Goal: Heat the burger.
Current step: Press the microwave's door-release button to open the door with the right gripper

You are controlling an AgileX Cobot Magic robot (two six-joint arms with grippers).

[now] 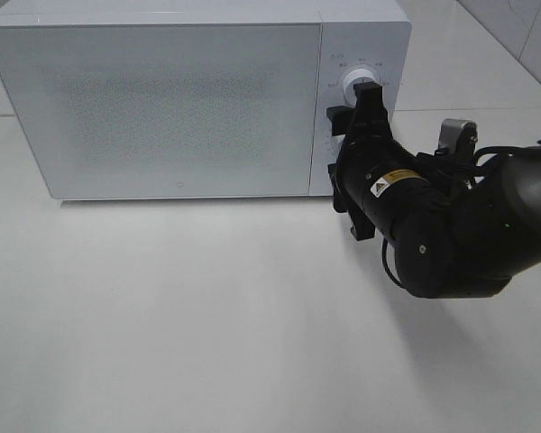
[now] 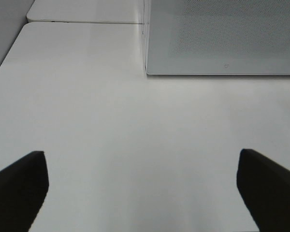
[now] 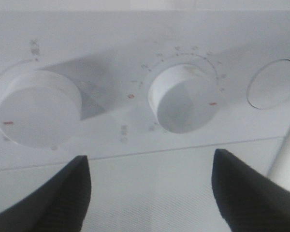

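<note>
right end effector (image 3: pixel 150 157) is held open, nothing gripped, 1 dial (image 3: pixel 186 99) of the microwave (image 1: pixel 162 99) just ahead | left end effector (image 2: pixel 141 153) is held open, nothing gripped, bench (image 2: pixel 111 121) below

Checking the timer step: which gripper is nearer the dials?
Right. The right gripper sits at the dials; the left gripper hangs over the table near the microwave's opposite end.

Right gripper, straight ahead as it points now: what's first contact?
The right gripper, jaws open, points at the control panel of the microwave, probably its middle knob. Depth is unclear, but it looks close.
</note>
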